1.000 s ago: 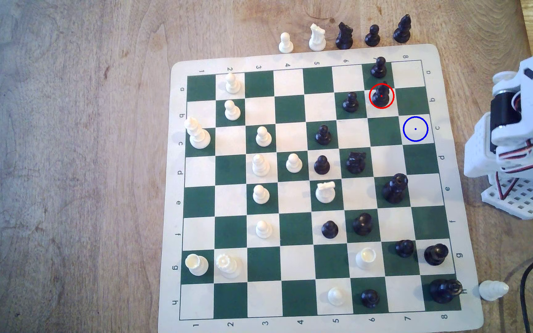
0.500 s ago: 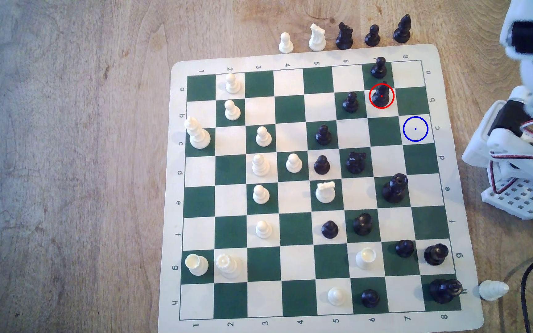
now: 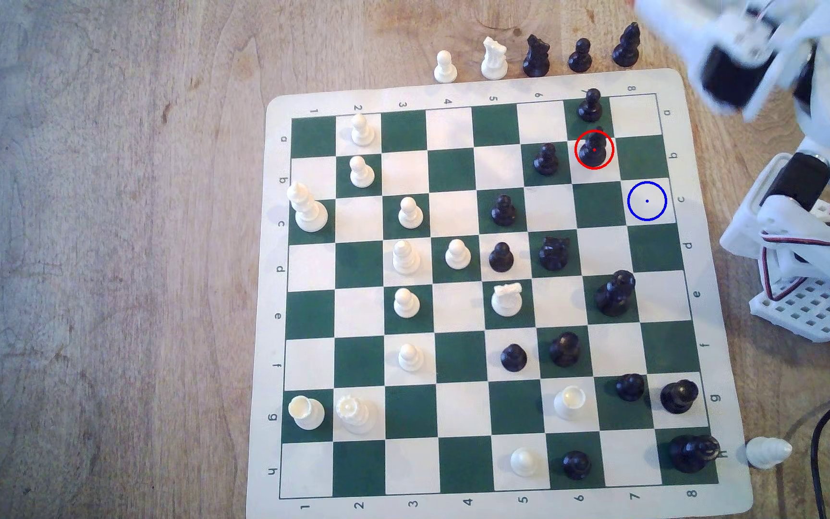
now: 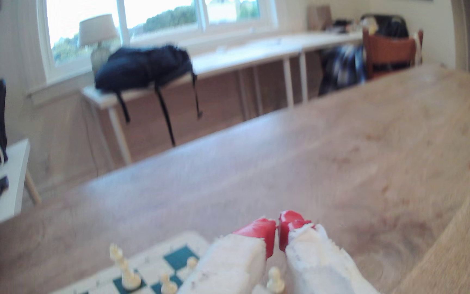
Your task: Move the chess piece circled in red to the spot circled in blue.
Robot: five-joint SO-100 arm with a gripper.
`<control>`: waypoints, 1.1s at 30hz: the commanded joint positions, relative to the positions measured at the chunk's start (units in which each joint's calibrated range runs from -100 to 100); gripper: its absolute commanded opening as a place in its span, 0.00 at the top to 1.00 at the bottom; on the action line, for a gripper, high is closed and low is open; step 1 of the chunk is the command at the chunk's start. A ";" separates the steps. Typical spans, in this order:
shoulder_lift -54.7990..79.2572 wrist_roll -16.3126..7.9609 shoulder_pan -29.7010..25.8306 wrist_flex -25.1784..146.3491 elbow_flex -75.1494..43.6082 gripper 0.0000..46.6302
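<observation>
The chess piece (image 3: pixel 593 149), a glossy black bishop-like piece ringed in red, stands on a cream square near the board's far right in the exterior view. The spot (image 3: pixel 647 201), a cream square with a blue circle and dot, lies one square diagonally nearer and to the right, with nothing on it. My white arm (image 3: pixel 752 60) is a blur high over the table's upper right corner, off the board. In the wrist view my gripper (image 4: pixel 277 227) is shut, its red fingertips (image 4: pixel 259 229) touching with nothing between them, above the table with white pieces below.
Black pawns (image 3: pixel 590 106) (image 3: pixel 546 159) stand next to the circled piece. Several captured pieces (image 3: pixel 535 55) line the table behind the chessboard (image 3: pixel 722 299). The arm's base (image 3: pixel 812 309) sits right of the board, with a fallen white piece (image 3: pixel 768 451) and a black cable (image 3: pixel 822 434) nearby.
The arm has unfolded from its tucked pose at the exterior view's right edge and swung up toward the upper right corner. No chess piece has moved.
</observation>
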 commanded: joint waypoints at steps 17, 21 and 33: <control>29.00 -4.20 -1.39 20.52 -11.17 0.82; 34.27 -4.44 -0.61 20.85 -12.17 0.72; 42.76 -3.27 2.05 20.60 -12.35 0.69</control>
